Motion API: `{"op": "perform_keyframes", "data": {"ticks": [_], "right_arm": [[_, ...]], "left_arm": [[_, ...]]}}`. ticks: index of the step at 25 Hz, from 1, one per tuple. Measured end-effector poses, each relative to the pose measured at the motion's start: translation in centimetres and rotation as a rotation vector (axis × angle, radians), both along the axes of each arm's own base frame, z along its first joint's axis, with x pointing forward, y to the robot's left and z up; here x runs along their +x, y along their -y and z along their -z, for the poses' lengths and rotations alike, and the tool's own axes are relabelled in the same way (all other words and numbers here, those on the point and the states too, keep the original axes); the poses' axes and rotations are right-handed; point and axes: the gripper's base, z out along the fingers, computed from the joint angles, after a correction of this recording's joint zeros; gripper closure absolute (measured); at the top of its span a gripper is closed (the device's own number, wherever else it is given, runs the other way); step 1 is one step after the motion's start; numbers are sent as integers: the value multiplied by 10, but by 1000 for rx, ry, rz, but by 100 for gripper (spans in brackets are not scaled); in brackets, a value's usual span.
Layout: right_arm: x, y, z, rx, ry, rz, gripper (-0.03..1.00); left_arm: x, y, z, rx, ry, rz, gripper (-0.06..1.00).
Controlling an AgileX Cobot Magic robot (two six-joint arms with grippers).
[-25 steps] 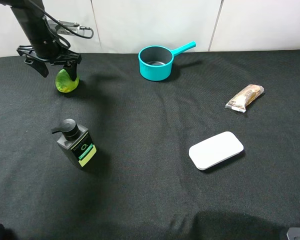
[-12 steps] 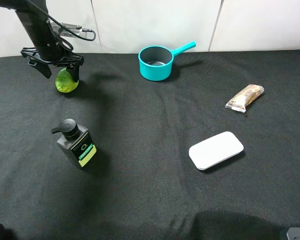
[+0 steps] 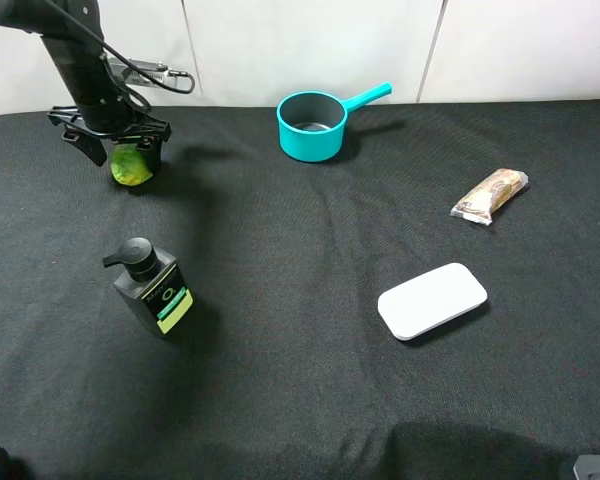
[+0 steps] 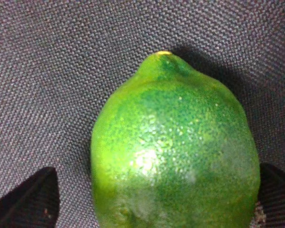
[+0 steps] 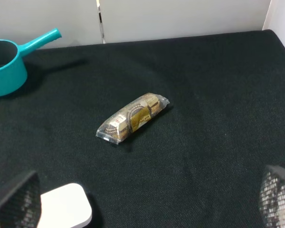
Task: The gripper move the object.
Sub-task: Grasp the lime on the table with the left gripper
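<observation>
Black-clothed table (image 3: pixel 300 400), far left near back edge: lime (image 3: pixel 130 170) resting there, straddled by left claw (image 3: pixel 125 158), jaws spread wide and gripping nothing, apparently lined up for closing on it.

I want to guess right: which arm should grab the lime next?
Left. Its open end effector straddles the lime; the right end effector hangs far off, at the front right edge.
</observation>
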Motion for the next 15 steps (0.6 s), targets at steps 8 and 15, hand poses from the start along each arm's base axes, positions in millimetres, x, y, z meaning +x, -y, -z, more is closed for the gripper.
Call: {"op": "perform_keyframes", "data": {"ticks": [8, 15], "right_arm": [[0, 0, 0, 0, 0, 0, 27], [0, 0, 0, 0, 0, 0, 27]], "left_arm": [[2, 0, 0, -3, 17, 2, 15], [5, 2, 11, 1, -8, 3, 15]]}}
